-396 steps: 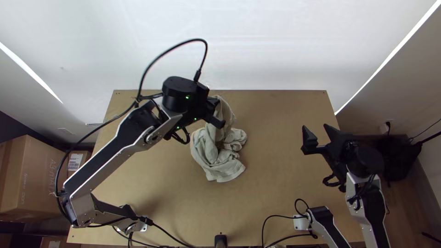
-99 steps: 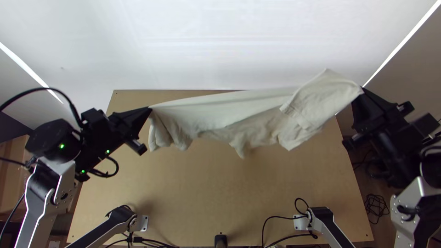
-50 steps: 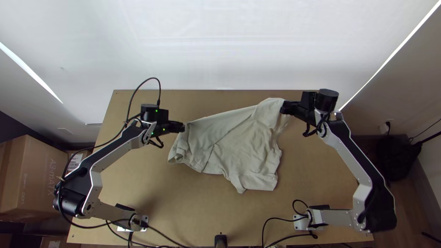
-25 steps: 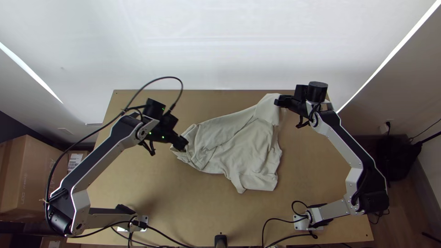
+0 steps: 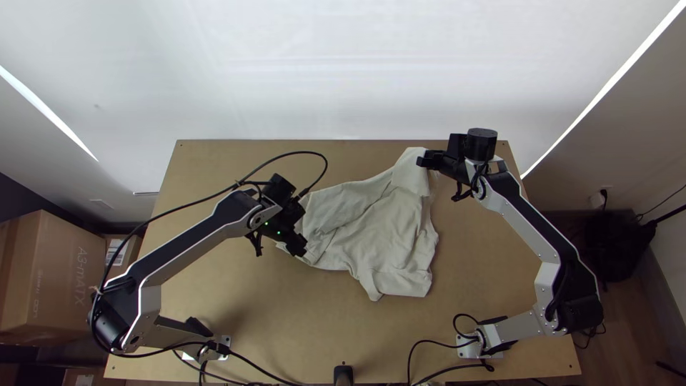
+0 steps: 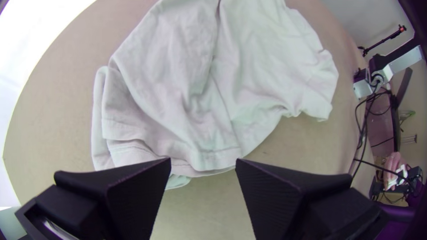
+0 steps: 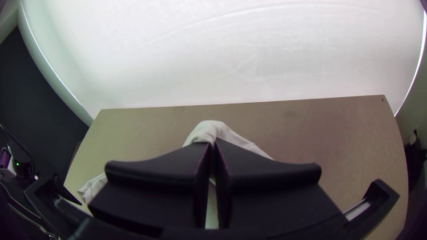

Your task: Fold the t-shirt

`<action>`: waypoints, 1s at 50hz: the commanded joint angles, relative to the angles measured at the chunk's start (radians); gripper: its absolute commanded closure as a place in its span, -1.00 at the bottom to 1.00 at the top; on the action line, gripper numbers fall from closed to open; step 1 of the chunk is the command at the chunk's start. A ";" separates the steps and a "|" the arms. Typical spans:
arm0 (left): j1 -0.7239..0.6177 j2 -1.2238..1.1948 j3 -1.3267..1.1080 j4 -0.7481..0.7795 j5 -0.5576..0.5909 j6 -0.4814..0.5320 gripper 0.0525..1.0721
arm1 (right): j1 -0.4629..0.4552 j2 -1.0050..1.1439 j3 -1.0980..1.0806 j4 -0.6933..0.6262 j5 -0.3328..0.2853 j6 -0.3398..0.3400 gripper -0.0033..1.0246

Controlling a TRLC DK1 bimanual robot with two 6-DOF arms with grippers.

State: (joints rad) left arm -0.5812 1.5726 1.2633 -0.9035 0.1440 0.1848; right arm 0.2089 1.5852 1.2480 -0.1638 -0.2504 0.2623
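While my right gripper (image 7: 212,145) pinches the far corner (image 5: 412,159) of the t-shirt (image 5: 382,232) on the wooden table (image 5: 286,307), I should centre the parted left gripper (image 6: 203,162) over the stitched edge (image 6: 217,153), then gather every layer before closing.

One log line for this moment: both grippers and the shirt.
t-shirt: rumpled on table, fold unfinished | left gripper: open, at shirt's left end | right gripper: shut on shirt's far corner

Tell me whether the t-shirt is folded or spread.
Neither neatly: the t-shirt lies loosely spread and rumpled on the table, creases across it, its outline uneven.
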 commanded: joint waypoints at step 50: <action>0.041 0.049 0.001 0.189 -0.109 0.022 0.95 | -0.069 -0.220 -0.033 -0.083 0.007 0.003 0.95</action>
State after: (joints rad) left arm -0.5621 1.6997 1.1530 -0.6907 0.0330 0.2352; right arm 0.1734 1.3960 1.2423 -0.2409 -0.2504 0.2619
